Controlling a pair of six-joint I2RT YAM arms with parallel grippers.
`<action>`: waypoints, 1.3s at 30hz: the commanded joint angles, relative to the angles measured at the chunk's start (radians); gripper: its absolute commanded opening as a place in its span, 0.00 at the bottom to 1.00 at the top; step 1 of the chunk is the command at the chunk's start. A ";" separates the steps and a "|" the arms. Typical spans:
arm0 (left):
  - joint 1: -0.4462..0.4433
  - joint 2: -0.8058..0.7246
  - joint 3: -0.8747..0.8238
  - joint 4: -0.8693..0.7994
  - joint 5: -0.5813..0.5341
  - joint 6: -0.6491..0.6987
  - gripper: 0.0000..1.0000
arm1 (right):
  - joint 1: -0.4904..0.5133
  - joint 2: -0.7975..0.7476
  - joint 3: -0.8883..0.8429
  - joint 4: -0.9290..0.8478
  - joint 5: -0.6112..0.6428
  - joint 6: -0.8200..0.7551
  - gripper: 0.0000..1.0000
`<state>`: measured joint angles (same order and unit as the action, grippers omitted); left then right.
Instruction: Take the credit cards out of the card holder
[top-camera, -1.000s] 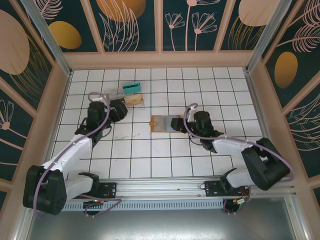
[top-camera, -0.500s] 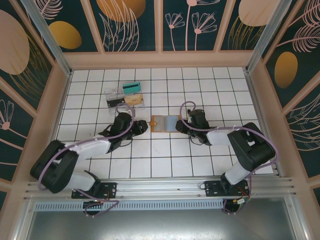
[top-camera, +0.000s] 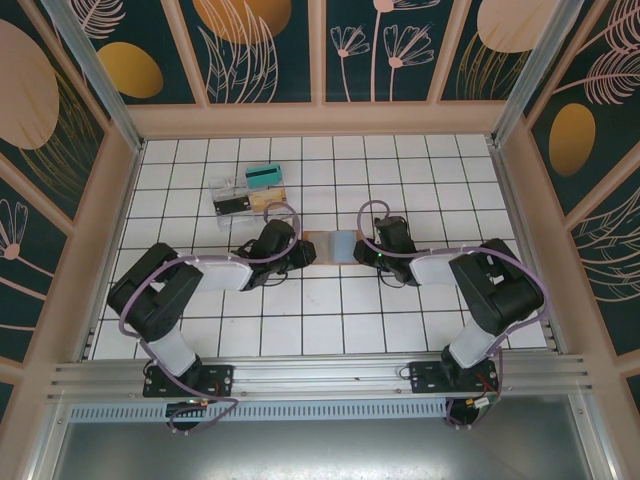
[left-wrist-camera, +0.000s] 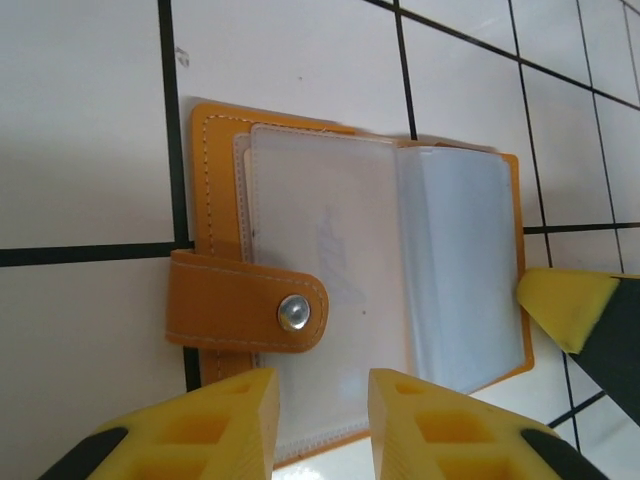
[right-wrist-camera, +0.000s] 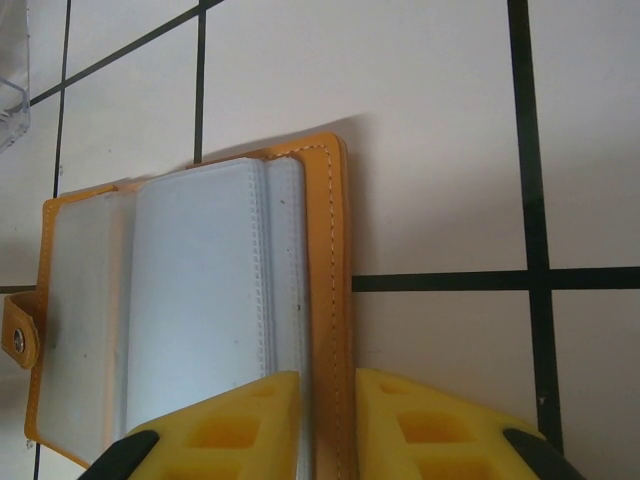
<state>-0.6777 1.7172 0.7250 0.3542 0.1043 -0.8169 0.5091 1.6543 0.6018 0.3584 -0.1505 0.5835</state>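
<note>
Card holder (right-wrist-camera: 200, 300); right tool (right-wrist-camera: 328, 388) narrowly astride

Bright, even light; soft shadows

Card holder (top-camera: 332, 246): one, surface centre. Snap strap (left-wrist-camera: 248, 313): one. Clear tray (top-camera: 250, 192): one, at holder's 11 o'clock. Tray pieces: one teal (top-camera: 264, 176), one black (top-camera: 232, 203), one tan (top-camera: 266, 200). Arms: two.
</note>
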 joint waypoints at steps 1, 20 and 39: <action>-0.008 0.038 0.039 -0.024 -0.010 0.008 0.30 | -0.004 0.026 0.022 -0.013 -0.006 0.004 0.22; -0.012 0.063 0.061 -0.092 -0.046 0.003 0.30 | -0.009 0.033 0.025 -0.009 -0.035 0.009 0.20; -0.052 0.115 0.093 0.035 0.107 -0.033 0.50 | -0.009 0.034 0.027 -0.007 -0.048 0.009 0.20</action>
<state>-0.7235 1.8194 0.8211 0.3679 0.1707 -0.8368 0.4999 1.6596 0.6056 0.3580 -0.1699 0.5854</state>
